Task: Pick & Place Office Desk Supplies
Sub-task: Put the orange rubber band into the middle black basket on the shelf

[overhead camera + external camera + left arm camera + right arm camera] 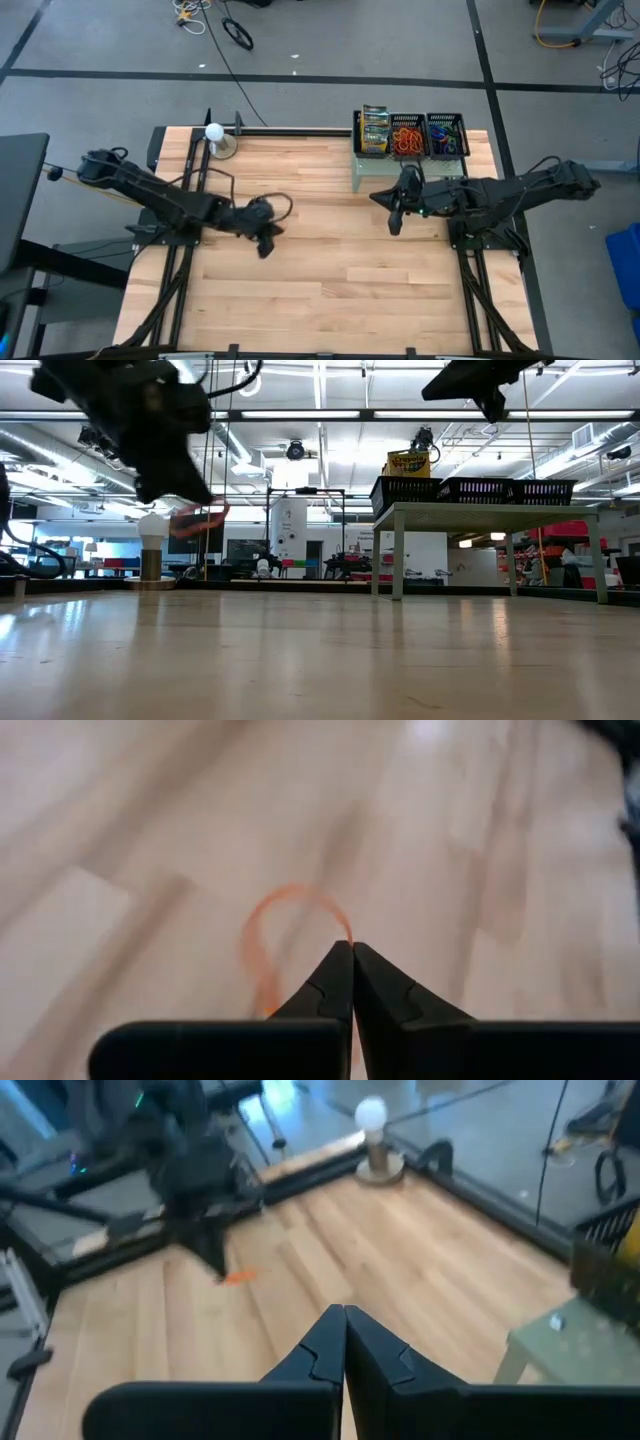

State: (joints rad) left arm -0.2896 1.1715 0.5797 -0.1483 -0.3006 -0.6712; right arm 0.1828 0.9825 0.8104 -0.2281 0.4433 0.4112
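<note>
One orange rubber band (285,935) pinched at its edge by left tool (351,952), lifted off bench (330,280), centre-left high view | right tool (394,226) together, empty, below shelf (372,172) | risk: thin pinch slips, loop drops before trays (445,135), upper right.

Left arm (150,195), left of your high view: dark jointed links, black cable looping near the wrist | Right arm (500,195), right of frame: matching dark links, small green light near the wrist | Both wrist views, bottom centre: two black, wedge-shaped fingers (330,985) on a black crossbar
</note>
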